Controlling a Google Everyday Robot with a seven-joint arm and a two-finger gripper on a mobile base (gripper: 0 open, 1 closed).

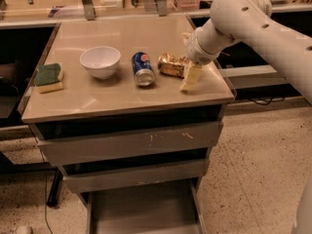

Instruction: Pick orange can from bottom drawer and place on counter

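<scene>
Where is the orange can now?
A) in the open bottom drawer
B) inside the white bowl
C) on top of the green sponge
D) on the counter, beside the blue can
D: the orange can lies on the counter, between the blue can and the claw, which is at its right end.

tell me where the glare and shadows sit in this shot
Camera view: warm light, with a soft sheen on the far half of the counter; bright glints on the orange can, which lies beside the gripper near the counter's right edge; the white bowl and blue can cast short soft shadows; the bottom drawer sits dim below.
</scene>
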